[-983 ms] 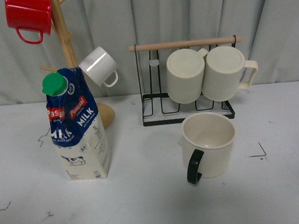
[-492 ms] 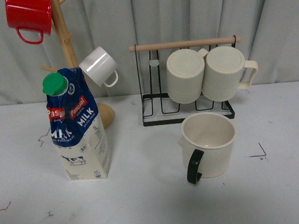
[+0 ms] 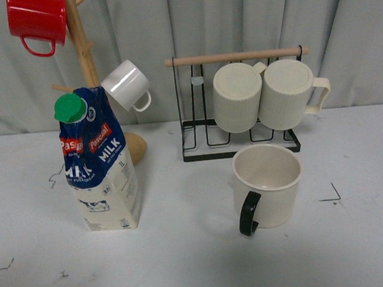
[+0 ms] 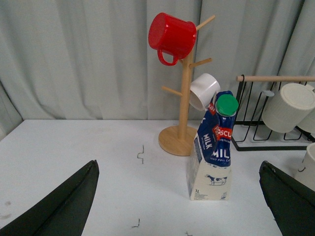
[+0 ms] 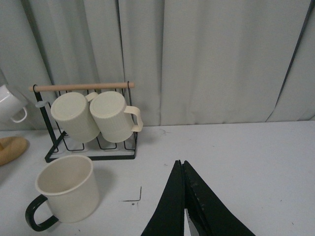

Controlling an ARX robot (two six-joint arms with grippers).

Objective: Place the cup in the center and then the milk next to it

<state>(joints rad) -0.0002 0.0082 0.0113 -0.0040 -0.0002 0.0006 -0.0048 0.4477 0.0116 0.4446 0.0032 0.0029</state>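
Note:
The cream cup with a black handle stands upright on the white table, right of middle, just in front of the wire rack. It also shows in the right wrist view. The blue-and-white milk carton with a green cap stands upright at the left, in front of the mug tree. It also shows in the left wrist view. My left gripper is open and empty, back from the carton. My right gripper is shut and empty, off to the cup's side. Neither gripper shows in the front view.
A wooden mug tree holds a red mug and a small white mug. A black wire rack holds two ribbed cream mugs. Small black corner marks lie on the table. A grey curtain hangs behind.
A dark tip of the right arm that showed at the front view's bottom right corner has gone out of view. The cup and the milk have not moved.

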